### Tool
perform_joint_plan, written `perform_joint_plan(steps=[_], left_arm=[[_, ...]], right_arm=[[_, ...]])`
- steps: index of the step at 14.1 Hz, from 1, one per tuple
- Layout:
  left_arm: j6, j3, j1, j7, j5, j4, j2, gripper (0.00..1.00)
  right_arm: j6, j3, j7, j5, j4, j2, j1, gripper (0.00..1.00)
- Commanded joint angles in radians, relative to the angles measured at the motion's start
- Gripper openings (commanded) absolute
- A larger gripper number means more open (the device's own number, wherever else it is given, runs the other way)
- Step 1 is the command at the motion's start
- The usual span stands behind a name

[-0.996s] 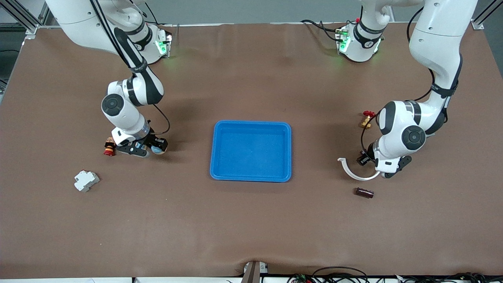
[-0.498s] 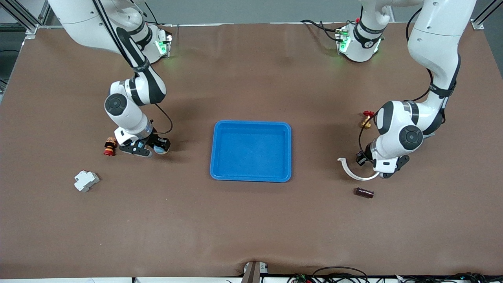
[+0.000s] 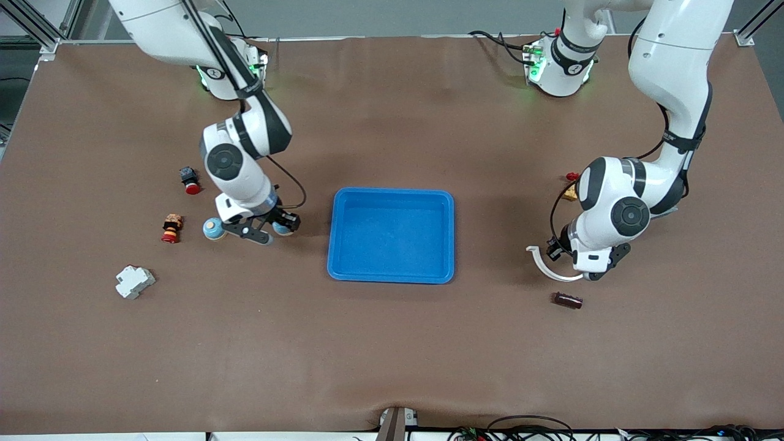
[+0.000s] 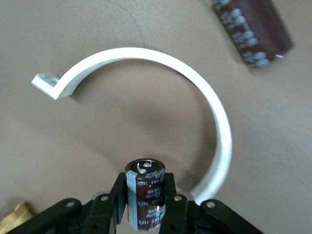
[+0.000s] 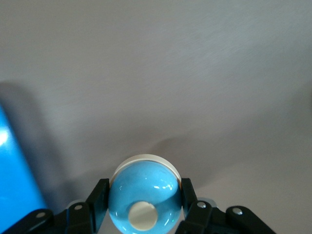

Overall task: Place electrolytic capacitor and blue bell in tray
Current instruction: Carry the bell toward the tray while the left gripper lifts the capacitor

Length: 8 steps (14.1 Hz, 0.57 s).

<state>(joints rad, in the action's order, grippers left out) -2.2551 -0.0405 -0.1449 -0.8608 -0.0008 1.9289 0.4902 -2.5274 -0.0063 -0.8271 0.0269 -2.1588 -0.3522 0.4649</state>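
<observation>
Front view of a brown table (image 3: 392, 343) with two arms reaching in from their bases. The blue tray (image 3: 391, 275) lies at the table's middle, with nothing in it.

The right gripper (image 3: 269, 231) hangs over the table just beside the tray's edge toward the right arm's end. Its jaws are clenched on the blue bell (image 5: 142, 199), a glossy blue ball with a pale button on its face, seen in the right wrist view pinched between the two black fingers (image 5: 96, 200); a strip of the tray shows at that picture's edge. A second small blue ball (image 3: 212, 228) sits on the table beside this gripper, toward the right arm's end. Farther toward that end lie a small red and brown piece (image 3: 171, 228), a red-capped black button (image 3: 190, 179) farther from the camera, and a white block (image 3: 134, 281) nearer to it.

The left gripper (image 3: 566, 248) is over the table toward the left arm's end, well apart from the tray. Its jaws grasp the electrolytic capacitor (image 4: 146, 192), a dark brown cylinder held upright between the fingers, metal top showing. Below it on the table lies a white curved strip (image 4: 146, 63), open like a hook. A second dark brown capacitor (image 3: 568, 300) lies on its side, nearer to the camera than the strip. A small brass and red fitting (image 3: 571, 187) shows beside the left arm's wrist, partly hidden.
</observation>
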Motion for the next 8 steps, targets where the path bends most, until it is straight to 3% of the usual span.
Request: perform_joint_plan(steps=[1, 8], left_arm=[[0.224, -0.022, -0.01, -0.059, -0.001, -0.157, -0.013, 0.04], [0.275, -0.123, -0.013, -0.277, -0.001, -0.271, -0.013, 0.04]], right_arm=[[0.067, -0.009, -0.127, 0.011, 0.079, -0.013, 0.072, 0.0], [0.096, -0.009, -0.406, 0.01, 0.184, -0.086, 0.231, 0.0]])
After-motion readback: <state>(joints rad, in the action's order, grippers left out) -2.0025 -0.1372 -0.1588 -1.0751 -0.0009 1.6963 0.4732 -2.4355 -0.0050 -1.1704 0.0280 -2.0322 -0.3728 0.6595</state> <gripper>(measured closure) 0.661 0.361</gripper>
